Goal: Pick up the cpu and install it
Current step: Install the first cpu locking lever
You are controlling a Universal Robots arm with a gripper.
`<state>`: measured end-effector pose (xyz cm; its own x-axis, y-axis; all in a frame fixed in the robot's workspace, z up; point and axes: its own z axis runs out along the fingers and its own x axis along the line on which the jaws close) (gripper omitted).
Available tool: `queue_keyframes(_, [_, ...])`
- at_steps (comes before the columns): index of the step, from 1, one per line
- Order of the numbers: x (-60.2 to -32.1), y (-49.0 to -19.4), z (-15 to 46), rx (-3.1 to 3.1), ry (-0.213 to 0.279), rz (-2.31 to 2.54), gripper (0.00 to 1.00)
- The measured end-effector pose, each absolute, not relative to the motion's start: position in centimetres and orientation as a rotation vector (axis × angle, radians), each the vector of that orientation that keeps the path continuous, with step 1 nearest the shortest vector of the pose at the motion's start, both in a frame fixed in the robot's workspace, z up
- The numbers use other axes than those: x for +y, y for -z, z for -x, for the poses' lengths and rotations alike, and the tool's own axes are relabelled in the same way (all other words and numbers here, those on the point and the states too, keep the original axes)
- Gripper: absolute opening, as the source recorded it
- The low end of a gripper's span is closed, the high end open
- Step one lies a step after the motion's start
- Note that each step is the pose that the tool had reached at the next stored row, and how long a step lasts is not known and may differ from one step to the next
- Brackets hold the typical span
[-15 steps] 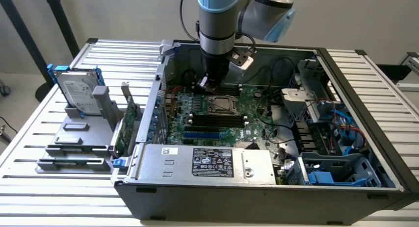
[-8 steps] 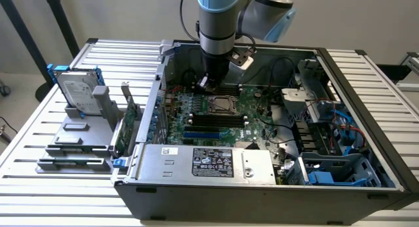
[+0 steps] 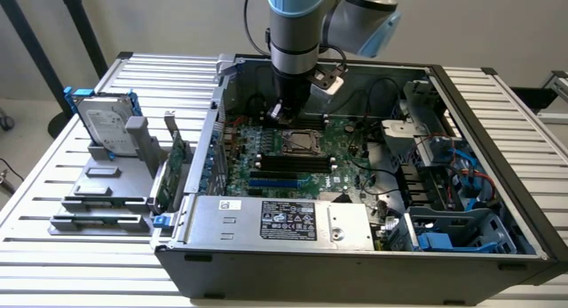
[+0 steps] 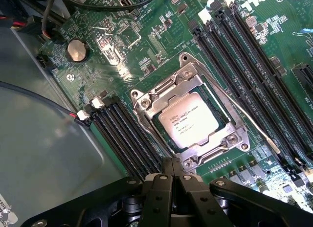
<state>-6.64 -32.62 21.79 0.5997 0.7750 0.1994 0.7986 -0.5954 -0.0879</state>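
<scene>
The cpu [image 4: 190, 119], a small silver square with printed text, lies flat in its socket inside the metal retention frame [image 4: 161, 92] on the green motherboard [image 4: 146, 36]. In the exterior view the cpu [image 3: 297, 142] sits at the middle of the board inside the open computer case [image 3: 497, 142]. My gripper [image 4: 173, 164] hangs just above the board beside the socket's edge, its two black fingers pressed together with nothing between them. From outside, the gripper [image 3: 281, 112] is just behind the socket, low inside the case.
Black memory slots [image 4: 254, 75] flank the socket on both sides. A coin battery [image 4: 77, 50] and black cables [image 4: 44, 97] lie nearby. The power supply [image 3: 275, 218] fills the case front. Outside, at the exterior view's left, a grey rack [image 3: 106, 195] holds a hard drive [image 3: 106, 125] and green cards [image 3: 177, 165].
</scene>
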Motion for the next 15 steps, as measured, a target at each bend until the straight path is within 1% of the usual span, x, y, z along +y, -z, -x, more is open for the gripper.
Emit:
queue_keyframes(5, [-33.7,-22.0,6.6,-1.317,0.206,2.656,0.11])
queue_keyframes(10, [-35.1,-24.0,6.6,-1.314,0.192,2.653,0.11])
queue_keyframes(15, [-37.1,-25.7,6.6,-1.311,0.18,2.651,0.11])
